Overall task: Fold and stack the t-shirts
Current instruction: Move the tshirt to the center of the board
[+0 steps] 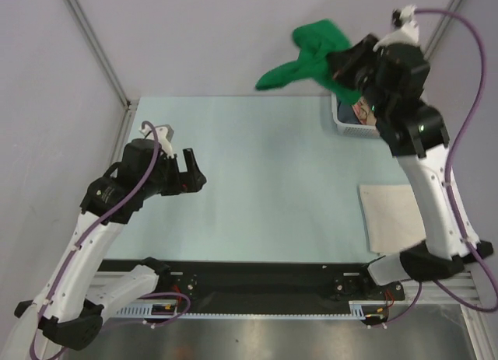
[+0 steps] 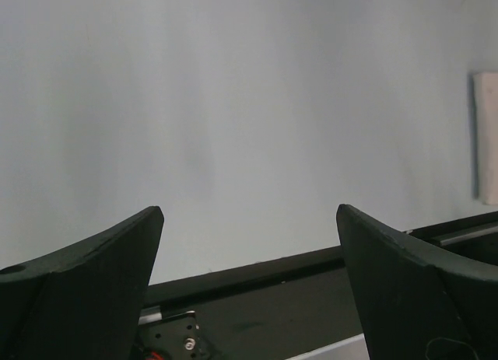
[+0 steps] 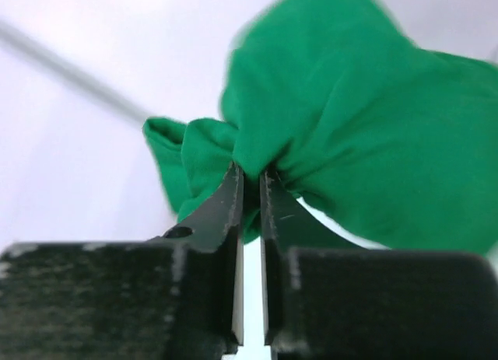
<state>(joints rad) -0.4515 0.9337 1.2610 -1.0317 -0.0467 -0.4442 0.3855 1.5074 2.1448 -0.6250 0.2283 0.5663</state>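
Green, soft and bunched, the t-shirt [image 1: 305, 58] hangs above the desk's [image 1: 264, 189] far right corner, clenched in the right end effector [image 3: 250, 181]. The right arm [image 1: 433, 185] half hides a white mesh basket [image 1: 343, 125], perhaps holding cloth; a flat cream t-shirt [image 1: 391, 217] lies nearer, and the left end effector [image 1: 191, 173] gapes released.

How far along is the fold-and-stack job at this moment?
Early. Done: one cream-white t-shirt lies folded at near right. In hand: the right hand is shut on the green t-shirt, bunched in the air by the white basket; the left hand hangs open. Left: folding the green one, stacking it, then whatever remains in the basket.
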